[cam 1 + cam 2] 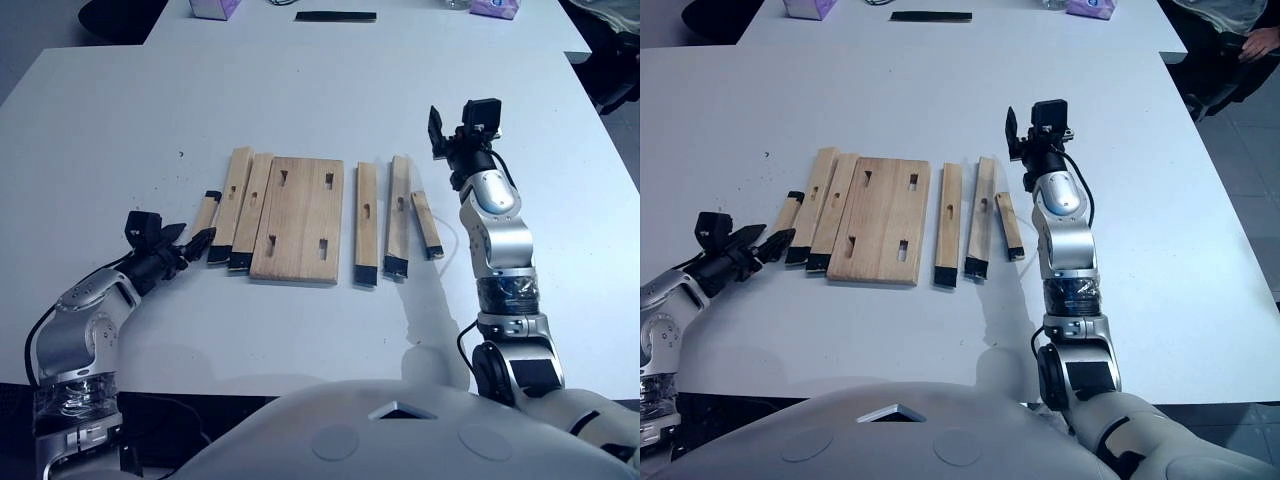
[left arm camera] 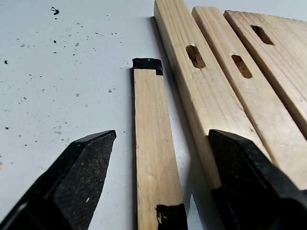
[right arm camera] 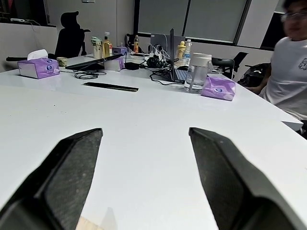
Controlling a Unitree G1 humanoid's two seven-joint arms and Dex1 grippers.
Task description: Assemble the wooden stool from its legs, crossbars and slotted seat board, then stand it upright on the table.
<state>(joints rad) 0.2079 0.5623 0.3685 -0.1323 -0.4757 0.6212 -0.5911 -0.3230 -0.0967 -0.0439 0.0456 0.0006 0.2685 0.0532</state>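
**Stool Parts Lie Flat, Both Pincers Spread Apart**

The left pincer (image 2: 163, 136) is low over the white bench (image 1: 120, 120). Its two black fingers (image 2: 81, 177) are spread apart. The near end of the left crossbar (image 2: 151, 143) sits in the gap between them. I cannot tell if the fingers touch the wood. This crossbar is a short, thin stick of pale wood with a black tip at each end.

Just beside it lie two long legs, the outer left leg (image 1: 233, 195) and the inner left leg (image 1: 253, 205). They lie side by side, close together. Each has one small slot cut in it and a black tip at the near end.

Next comes the seat board (image 1: 298, 218). It is a wide, flat piece with four slots, and it lies in the middle of the row. On its other side lie the inner right leg (image 1: 366, 222) and the outer right leg (image 1: 399, 215), then the short right crossbar (image 1: 427, 225). No piece is joined to another.

The right pincer (image 3: 145, 130) is held up above the bench, near the right end of the row. Its fingers are spread apart too, and it holds nothing.
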